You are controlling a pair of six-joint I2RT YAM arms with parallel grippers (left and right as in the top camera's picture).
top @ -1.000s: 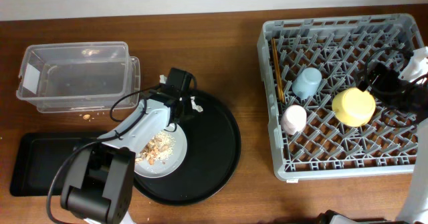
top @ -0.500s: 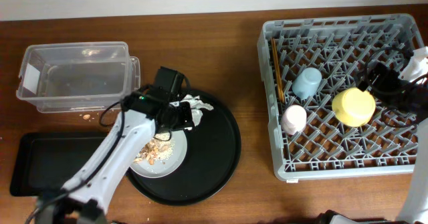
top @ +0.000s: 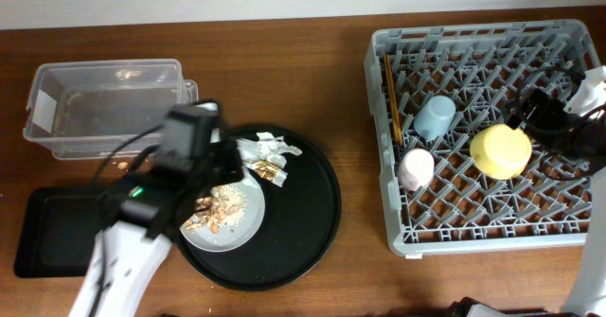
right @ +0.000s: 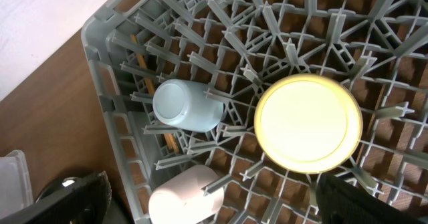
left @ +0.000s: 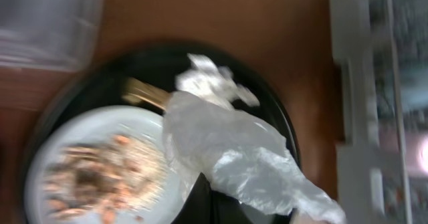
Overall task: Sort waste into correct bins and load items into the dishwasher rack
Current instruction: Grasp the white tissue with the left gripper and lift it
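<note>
My left gripper (left: 224, 200) is shut on a crumpled white wrapper (left: 234, 150) and holds it over the round pale grey plate (left: 167, 184), which carries beige-brown food scraps (left: 87, 170). Overhead, this gripper (top: 222, 170) hangs over the plate's (top: 248, 220) far edge. Another white wrapper (top: 270, 149) and a gold one (top: 271, 173) lie beside it. My right gripper (right: 210, 182) is open and empty above the dishwasher rack (top: 379, 90). The rack holds the yellow bowl (top: 500, 149), blue cup (top: 436, 116), pink cup (top: 415, 167) and chopsticks (top: 390, 99).
The plate sits on a large round black tray (top: 312, 213). The clear tub (top: 109, 109) stands at the back left, with a few crumbs (top: 123, 165) on the table before it. The shallow black rectangular tray (top: 52, 227) lies at the front left, partly under my left arm.
My left arm has swung left and risen toward the camera, away from the wrappers' spot. The gold wrapper now shows on the round tray. The right arm has not moved.
</note>
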